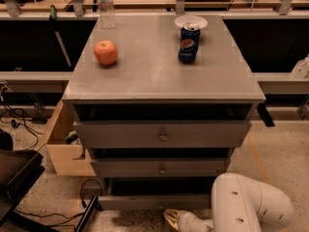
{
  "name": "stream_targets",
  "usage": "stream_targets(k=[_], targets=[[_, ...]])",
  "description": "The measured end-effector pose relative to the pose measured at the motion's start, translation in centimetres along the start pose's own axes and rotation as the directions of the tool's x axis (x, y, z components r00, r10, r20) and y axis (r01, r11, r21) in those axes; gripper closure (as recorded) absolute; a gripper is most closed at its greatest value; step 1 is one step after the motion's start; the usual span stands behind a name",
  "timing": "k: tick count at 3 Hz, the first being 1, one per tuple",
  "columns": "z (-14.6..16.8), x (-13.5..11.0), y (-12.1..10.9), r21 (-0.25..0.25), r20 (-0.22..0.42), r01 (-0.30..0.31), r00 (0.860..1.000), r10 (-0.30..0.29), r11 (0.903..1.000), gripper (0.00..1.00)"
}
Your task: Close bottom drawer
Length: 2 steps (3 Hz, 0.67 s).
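Observation:
The bottom drawer (145, 202) is the lowest of the grey cabinet's (159, 81) three drawers. Its slim front panel sits low near the floor, with a dark gap above it, and stands a little forward of the cabinet. My gripper (175, 219) is at the bottom edge of the view, just in front of and below the drawer's front panel, right of its middle. The white arm (251, 207) comes in from the lower right. The two taller drawers above stand slightly pulled out.
On the cabinet top are an apple (105, 52), a Pepsi can (187, 44), a white bowl (191, 21) and a water bottle (105, 6). A pale wooden box (63, 149) stands left of the cabinet. A dark object (17, 178) and cables lie at lower left.

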<state>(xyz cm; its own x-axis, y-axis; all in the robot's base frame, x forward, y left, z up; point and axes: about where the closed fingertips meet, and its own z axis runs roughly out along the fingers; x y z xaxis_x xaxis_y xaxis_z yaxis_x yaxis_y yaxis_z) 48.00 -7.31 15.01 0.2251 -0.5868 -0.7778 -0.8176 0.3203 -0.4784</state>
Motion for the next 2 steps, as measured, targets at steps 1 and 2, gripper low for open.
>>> stream_targets(k=[1,2], targets=[[1.0,0.4,-0.5,0.012,0.029,-0.020,0.999,0.019,0.9997,1.00],[3.2,1.6,-2.3,0.004,0.076,-0.047,0.996,0.047,0.9989,1.00]])
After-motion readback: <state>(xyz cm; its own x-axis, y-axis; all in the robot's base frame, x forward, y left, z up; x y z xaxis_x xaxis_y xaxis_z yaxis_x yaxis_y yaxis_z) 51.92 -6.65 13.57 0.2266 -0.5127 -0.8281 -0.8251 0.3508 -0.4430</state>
